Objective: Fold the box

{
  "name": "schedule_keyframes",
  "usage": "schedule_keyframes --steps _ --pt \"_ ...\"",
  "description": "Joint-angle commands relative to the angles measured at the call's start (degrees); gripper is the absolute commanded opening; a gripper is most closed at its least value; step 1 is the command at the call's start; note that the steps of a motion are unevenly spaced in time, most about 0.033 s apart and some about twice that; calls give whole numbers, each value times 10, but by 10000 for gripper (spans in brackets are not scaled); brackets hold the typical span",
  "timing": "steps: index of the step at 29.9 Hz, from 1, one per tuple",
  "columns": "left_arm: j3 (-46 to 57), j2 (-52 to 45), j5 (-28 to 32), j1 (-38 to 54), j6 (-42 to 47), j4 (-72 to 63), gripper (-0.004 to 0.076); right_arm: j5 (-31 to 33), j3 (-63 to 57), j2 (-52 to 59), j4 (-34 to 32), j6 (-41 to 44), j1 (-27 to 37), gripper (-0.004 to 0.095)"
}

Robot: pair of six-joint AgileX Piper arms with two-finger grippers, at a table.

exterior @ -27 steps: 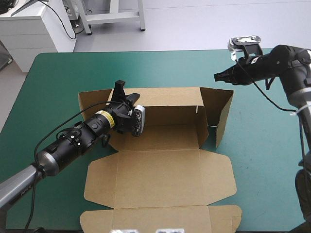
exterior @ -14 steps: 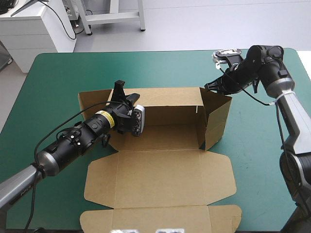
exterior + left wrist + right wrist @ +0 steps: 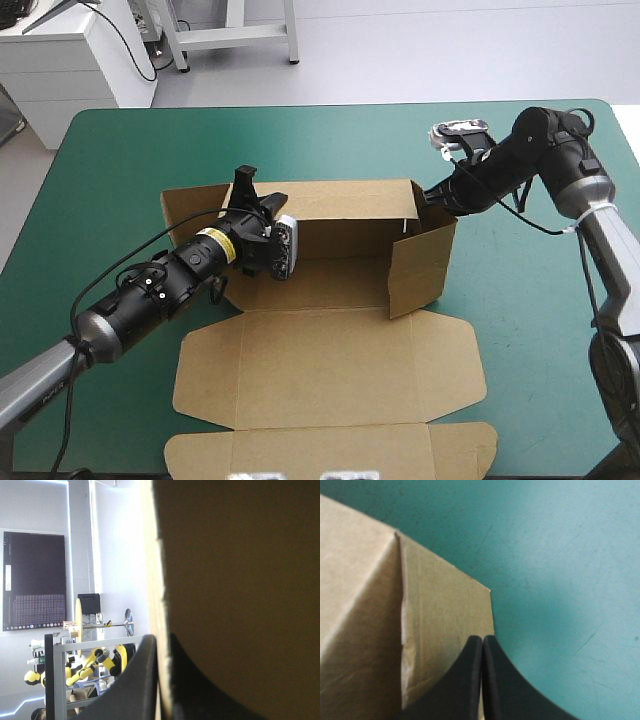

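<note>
Since just before, my right claw [image 3: 428, 190] had swung in against the brown box [image 3: 330, 370] and pushed its right end flap [image 3: 420, 265] inward, so the flap stood nearly square to the back wall [image 3: 345, 205]. That claw's black fingers were pressed together in one point at the flap's outer face. My left claw [image 3: 246, 180] was clamped on the raised wall near the left corner, with board between its fingers. The box sat in the middle of the teal-green counter [image 3: 120, 160], its lid flat toward the near edge.

- High view: above the box [image 3: 330, 370], well back, facing down.
- Left wrist view: against the box's wall, facing level.
- Right wrist view: close over the box's right end; all views share the box.
</note>
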State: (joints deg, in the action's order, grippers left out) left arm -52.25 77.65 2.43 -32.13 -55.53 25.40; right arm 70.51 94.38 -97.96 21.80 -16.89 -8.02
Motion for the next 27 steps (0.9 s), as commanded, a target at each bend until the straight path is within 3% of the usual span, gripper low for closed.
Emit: schedule_keyframes --steps 1,7,13,17,23,27 --pt "-12 -14 -6 -3 5 -8 -8 -39 -17 60 50 -39 2 -19" --pt "-12 -14 -10 -3 5 -8 -8 -80 -97 96 100 -106 2 -19" --pt "-12 -14 -24 -3 5 -8 -8 -200 -222 156 152 -190 2 -19" --pt "-12 -14 -24 -3 5 -8 -8 -259 -309 197 201 -287 2 -19" --pt "-12 -14 -42 -3 5 -6 -8 -325 -422 231 350 -495 2 -19" --pt "-12 -14 -47 -3 2 -5 -8 -321 -445 245 322 -520 2 11"
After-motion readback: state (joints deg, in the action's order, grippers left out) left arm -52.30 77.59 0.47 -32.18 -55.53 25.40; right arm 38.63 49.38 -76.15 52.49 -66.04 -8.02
